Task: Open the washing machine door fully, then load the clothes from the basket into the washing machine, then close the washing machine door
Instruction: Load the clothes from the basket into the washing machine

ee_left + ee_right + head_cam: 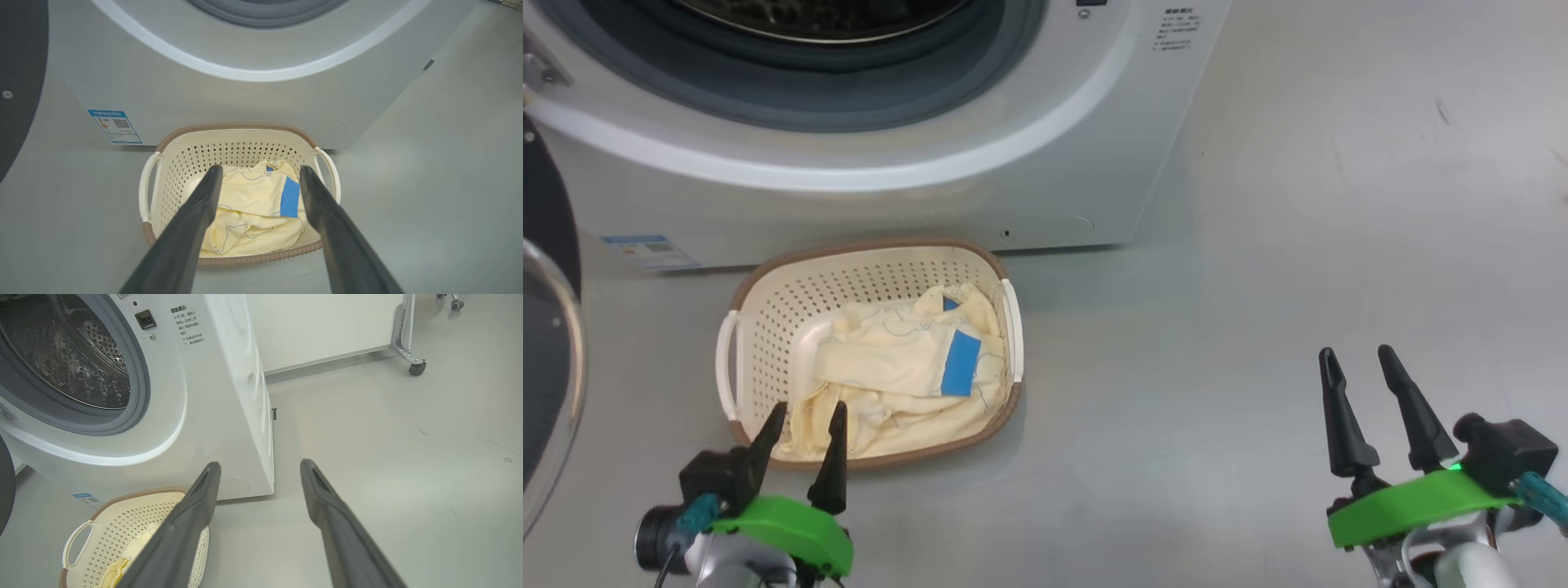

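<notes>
My right wrist view looks into the steel drum of the washing machine, upper left, and catches a castor, upper right. The head view has the washing machine door open along its left edge. The basket sits lower left, just before the machine, the clothes heaped inside. My left gripper gapes wide at its near rim; my right gripper is wide and empty over bare floor.

The grey floor carries the washing machine and, just in front of it, the basket.
</notes>
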Robot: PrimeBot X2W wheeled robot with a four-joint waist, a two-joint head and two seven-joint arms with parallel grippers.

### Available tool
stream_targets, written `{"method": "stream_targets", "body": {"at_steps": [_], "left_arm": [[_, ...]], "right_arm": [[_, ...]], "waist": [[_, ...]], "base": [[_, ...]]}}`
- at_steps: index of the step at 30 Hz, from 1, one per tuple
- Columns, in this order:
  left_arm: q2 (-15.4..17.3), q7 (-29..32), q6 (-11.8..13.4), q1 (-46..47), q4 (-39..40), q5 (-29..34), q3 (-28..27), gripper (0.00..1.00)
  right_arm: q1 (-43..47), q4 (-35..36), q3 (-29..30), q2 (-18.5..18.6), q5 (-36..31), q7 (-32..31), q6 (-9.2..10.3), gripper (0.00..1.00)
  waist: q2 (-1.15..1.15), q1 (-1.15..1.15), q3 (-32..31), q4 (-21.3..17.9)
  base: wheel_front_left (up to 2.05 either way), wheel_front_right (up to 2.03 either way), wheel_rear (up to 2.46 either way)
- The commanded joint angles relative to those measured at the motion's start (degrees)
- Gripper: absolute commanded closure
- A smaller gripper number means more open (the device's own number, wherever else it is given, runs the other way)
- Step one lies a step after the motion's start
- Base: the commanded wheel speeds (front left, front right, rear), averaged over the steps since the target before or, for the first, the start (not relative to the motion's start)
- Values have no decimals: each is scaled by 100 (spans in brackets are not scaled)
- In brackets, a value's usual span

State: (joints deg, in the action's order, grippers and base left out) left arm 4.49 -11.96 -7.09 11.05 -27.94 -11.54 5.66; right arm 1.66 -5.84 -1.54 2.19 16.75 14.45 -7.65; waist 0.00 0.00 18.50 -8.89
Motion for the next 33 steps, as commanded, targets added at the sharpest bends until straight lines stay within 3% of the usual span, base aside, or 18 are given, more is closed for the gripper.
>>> {"method": "stream_targets", "body": {"at_steps": [1, 19, 33], "left_arm": [[135, -3, -22, 108, 47, 40, -144, 0], [284, 444, 114, 1930, -1458, 30, 21, 0], [616, 684, 249, 3134, -2513, 29, 1, 0]], "right_arm": [[-167, 140, -156, 69, 42, 55, 16, 0], [-890, 121, -579, 69, 271, 55, 16, 0], [-1354, 146, -802, 69, 401, 55, 16, 0]], "waist": [[0, 0, 239, -160], [0, 0, 1586, -515], [0, 0, 2521, -814]], "base": [[0, 0, 0], [0, 0, 0], [0, 0, 0]]}}
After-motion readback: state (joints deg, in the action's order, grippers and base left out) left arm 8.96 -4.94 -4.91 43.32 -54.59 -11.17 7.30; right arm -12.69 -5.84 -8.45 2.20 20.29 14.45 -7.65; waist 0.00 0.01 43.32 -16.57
